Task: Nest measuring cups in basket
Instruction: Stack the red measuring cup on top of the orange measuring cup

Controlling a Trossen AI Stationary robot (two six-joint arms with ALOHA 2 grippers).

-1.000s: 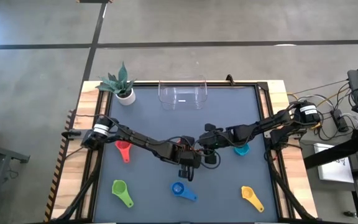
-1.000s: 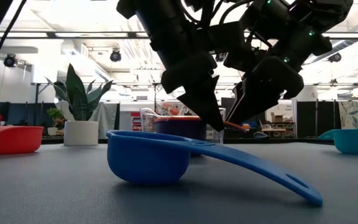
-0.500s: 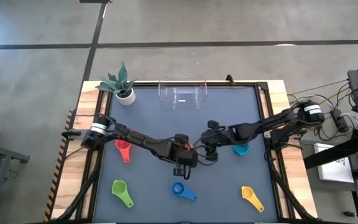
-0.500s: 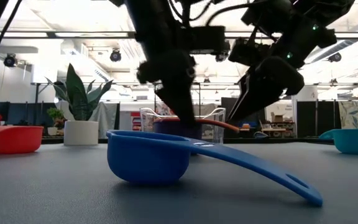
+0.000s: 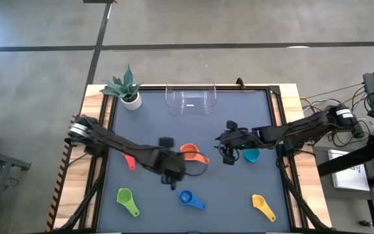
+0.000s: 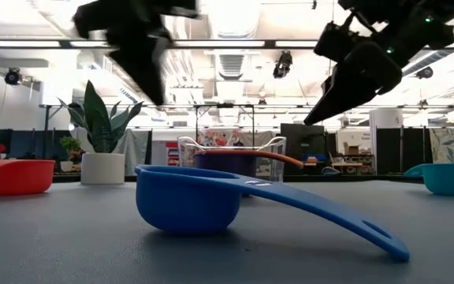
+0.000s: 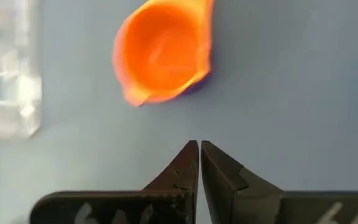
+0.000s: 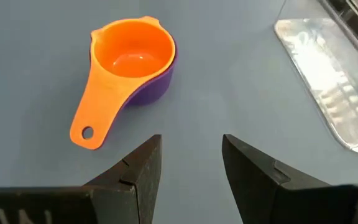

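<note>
The orange cup (image 5: 189, 151) sits nested inside the purple cup (image 8: 157, 84) at mid-table, its handle (image 8: 98, 115) pointing toward the near right. My left gripper (image 5: 168, 174) is shut and empty, to the near left of that pair; in the left wrist view the shut gripper (image 7: 199, 146) points at the orange cup (image 7: 163, 53). My right gripper (image 5: 228, 153) hangs open to the pair's right, beside the teal cup (image 5: 252, 155); the right wrist view shows the open gripper (image 8: 191, 142). The clear basket (image 5: 190, 97) stands at the far edge.
The red cup (image 5: 129, 159) lies partly under my left arm. Along the near edge lie the green cup (image 5: 127, 201), the blue cup (image 5: 189, 198) and the yellow cup (image 5: 262, 205). A potted plant (image 5: 128, 92) stands at the far left corner.
Both grippers have drawn away from the orange and purple cups and risen: the left one toward the table's left, the right one a little toward the right. The nested pair stays where it was on the table, now uncovered.
</note>
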